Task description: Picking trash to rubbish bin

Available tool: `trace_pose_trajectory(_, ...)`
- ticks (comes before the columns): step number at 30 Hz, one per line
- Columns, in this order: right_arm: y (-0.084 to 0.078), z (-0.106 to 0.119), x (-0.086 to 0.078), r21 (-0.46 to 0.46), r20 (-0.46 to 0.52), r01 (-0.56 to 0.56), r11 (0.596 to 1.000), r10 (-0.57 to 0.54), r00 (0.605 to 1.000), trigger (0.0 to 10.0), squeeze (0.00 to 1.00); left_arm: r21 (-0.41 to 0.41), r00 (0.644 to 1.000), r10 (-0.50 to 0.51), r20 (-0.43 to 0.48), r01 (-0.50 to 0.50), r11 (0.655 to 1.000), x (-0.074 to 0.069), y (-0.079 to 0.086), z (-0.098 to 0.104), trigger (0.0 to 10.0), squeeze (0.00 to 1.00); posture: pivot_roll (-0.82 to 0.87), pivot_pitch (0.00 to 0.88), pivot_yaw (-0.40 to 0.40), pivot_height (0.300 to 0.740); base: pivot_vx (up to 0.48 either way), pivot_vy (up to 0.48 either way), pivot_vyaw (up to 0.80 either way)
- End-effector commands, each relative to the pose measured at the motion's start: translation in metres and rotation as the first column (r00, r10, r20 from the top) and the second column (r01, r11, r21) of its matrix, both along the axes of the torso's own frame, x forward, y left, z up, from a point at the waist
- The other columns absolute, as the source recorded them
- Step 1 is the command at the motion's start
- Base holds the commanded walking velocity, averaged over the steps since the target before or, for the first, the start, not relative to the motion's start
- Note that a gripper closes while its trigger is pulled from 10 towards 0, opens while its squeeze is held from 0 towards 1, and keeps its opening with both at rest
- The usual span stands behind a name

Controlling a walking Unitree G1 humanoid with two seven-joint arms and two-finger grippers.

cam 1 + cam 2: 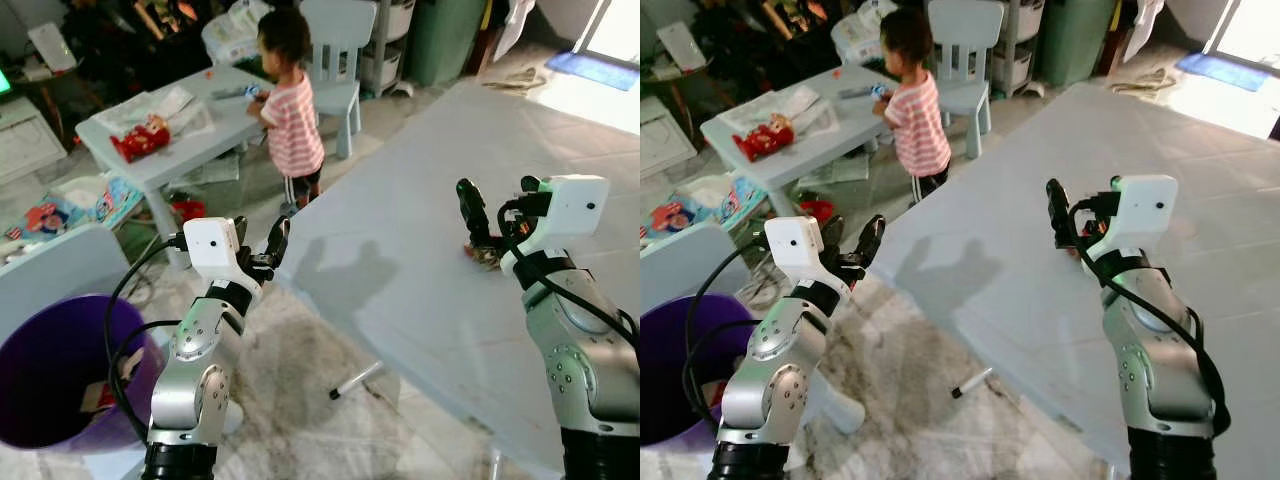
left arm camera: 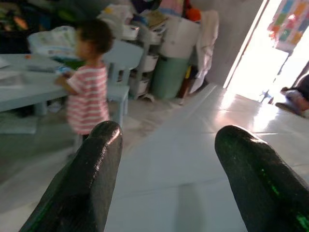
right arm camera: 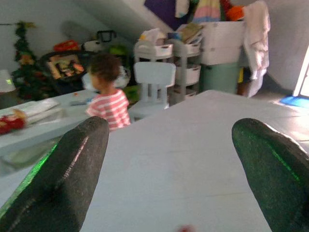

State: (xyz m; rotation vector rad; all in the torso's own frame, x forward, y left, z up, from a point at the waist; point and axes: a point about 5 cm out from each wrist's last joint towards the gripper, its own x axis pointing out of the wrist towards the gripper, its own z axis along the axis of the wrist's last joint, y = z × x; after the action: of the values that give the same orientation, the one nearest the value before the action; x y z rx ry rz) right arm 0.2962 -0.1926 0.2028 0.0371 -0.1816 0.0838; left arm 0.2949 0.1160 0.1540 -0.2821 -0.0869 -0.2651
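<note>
Right gripper (image 1: 497, 205) spread open above small reddish-brown trash scrap (image 1: 487, 254), partly hidden; left gripper (image 1: 258, 240) open at pale blue tabletop (image 1: 420, 200) edge.

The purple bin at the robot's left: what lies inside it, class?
Inside the purple bin some pale and reddish scraps lie near its bottom. The left arm and its cables cover part of the inside.

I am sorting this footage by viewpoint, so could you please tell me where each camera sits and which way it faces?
Left and right eye views: head, looking down at the big table, purple bin and trash; both arms show.
Left wrist view: along the left gripper, open, over the table toward a child.
Right wrist view: along the right gripper, open, facing likewise.
All views share the child and table.
</note>
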Motion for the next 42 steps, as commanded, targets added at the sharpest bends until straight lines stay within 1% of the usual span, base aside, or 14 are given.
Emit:
trace_pose_trajectory(1, -0.006, 0.001, -0.001, -0.018, 0.004, 0.032, 0.999, -0.032, 0.999, 10.0, 0.00, -0.001, 1.000, -0.026, 0.000, 0.026, 1.000, -0.002, -0.006, 0.000, 10.0, 0.00, -0.05, 0.071, -0.020, 0.740, 0.000, 0.000, 0.00)
trace_pose_trajectory(8, -0.008, -0.005, 0.004, -0.060, -0.031, 0.050, 0.997, -0.052, 0.998, 10.0, 0.00, 0.006, 0.999, -0.035, -0.036, 0.035, 0.999, -0.006, -0.008, -0.007, 10.0, 0.00, -0.04, 0.080, -0.027, 0.740, 0.000, 0.000, 0.00)
trace_pose_trajectory(12, -0.009, -0.014, 0.012, -0.097, -0.085, 0.052, 0.994, -0.060, 0.995, 10.0, 0.00, 0.012, 0.997, -0.048, -0.065, 0.049, 0.999, -0.014, -0.010, -0.013, 10.0, 0.00, -0.03, 0.091, -0.036, 0.740, 0.000, 0.000, 0.00)
trace_pose_trajectory(19, -0.010, -0.025, 0.021, -0.132, -0.135, 0.074, 0.988, -0.092, 0.986, 10.0, 0.00, 0.019, 0.993, -0.061, -0.105, 0.063, 0.998, -0.026, -0.011, -0.021, 10.0, 0.00, -0.01, 0.100, -0.045, 0.740, 0.000, 0.000, 0.00)
trace_pose_trajectory(20, -0.011, -0.028, 0.024, -0.164, -0.147, 0.076, 0.984, -0.101, 0.984, 10.0, 0.00, 0.020, 0.992, -0.063, -0.111, 0.066, 0.998, -0.030, -0.011, -0.022, 10.0, 0.00, 0.00, 0.105, -0.050, 0.740, 0.000, 0.000, 0.00)
trace_pose_trajectory(23, -0.014, -0.035, 0.031, -0.205, -0.164, 0.096, 0.974, -0.130, 0.978, 10.0, 0.00, 0.032, 0.989, -0.068, -0.130, 0.072, 0.997, -0.039, -0.010, -0.025, 10.0, 0.00, 0.02, 0.111, -0.058, 0.740, 0.000, 0.000, 0.00)
trace_pose_trajectory(26, -0.016, -0.040, 0.034, -0.227, -0.179, 0.108, 0.968, -0.151, 0.972, 10.0, 0.00, 0.036, 0.989, -0.068, -0.133, 0.073, 0.997, -0.042, -0.009, -0.026, 10.0, 0.00, 0.03, 0.115, -0.062, 0.740, 0.000, 0.000, 0.00)
trace_pose_trajectory(27, -0.020, -0.045, 0.038, -0.250, -0.196, 0.138, 0.958, -0.190, 0.962, 10.0, 0.00, 0.044, 0.988, -0.067, -0.136, 0.073, 0.996, -0.046, -0.009, -0.026, 10.0, 0.00, 0.03, 0.117, -0.067, 0.740, 0.000, 0.000, 0.00)
trace_pose_trajectory(29, -0.023, -0.047, 0.039, -0.269, -0.202, 0.153, 0.951, -0.211, 0.956, 10.0, 0.00, 0.045, 0.988, -0.067, -0.138, 0.074, 0.996, -0.049, -0.008, -0.026, 10.0, 0.00, 0.04, 0.119, -0.070, 0.740, 0.000, 0.000, 0.00)
trace_pose_trajectory(30, -0.025, -0.052, 0.041, -0.298, -0.226, 0.151, 0.943, -0.224, 0.948, 10.0, 0.00, 0.047, 0.987, -0.072, -0.144, 0.080, 0.996, -0.053, -0.008, -0.026, 10.0, 0.00, 0.05, 0.122, -0.074, 0.740, 0.000, 0.000, 0.00)
trace_pose_trajectory(31, -0.029, -0.056, 0.042, -0.317, -0.243, 0.164, 0.934, -0.248, 0.938, 10.0, 0.00, 0.049, 0.985, -0.082, -0.151, 0.090, 0.995, -0.057, -0.007, -0.027, 10.0, 0.00, 0.05, 0.123, -0.076, 0.740, 0.000, 0.000, 0.00)
trace_pose_trajectory(34, -0.034, -0.056, 0.039, -0.336, -0.246, 0.165, 0.927, -0.255, 0.935, 10.0, 0.00, 0.055, 0.982, -0.094, -0.161, 0.104, 0.993, -0.062, -0.007, -0.028, 10.0, 0.00, 0.06, 0.127, -0.079, 0.740, 0.000, 0.000, 0.00)
trace_pose_trajectory(38, -0.042, -0.056, 0.033, -0.348, -0.255, 0.164, 0.923, -0.261, 0.931, 10.0, 0.00, 0.056, 0.982, -0.097, -0.163, 0.107, 0.993, -0.064, -0.007, -0.028, 10.0, 0.00, 0.05, 0.130, -0.078, 0.740, 0.000, 0.000, 0.00)
trace_pose_trajectory(42, -0.049, -0.053, 0.027, -0.316, -0.258, 0.177, 0.932, -0.264, 0.929, 10.0, 0.00, 0.054, 0.981, -0.103, -0.165, 0.113, 0.992, -0.064, -0.007, -0.027, 10.0, 0.00, 0.04, 0.131, -0.075, 0.740, 0.000, 0.000, 0.00)
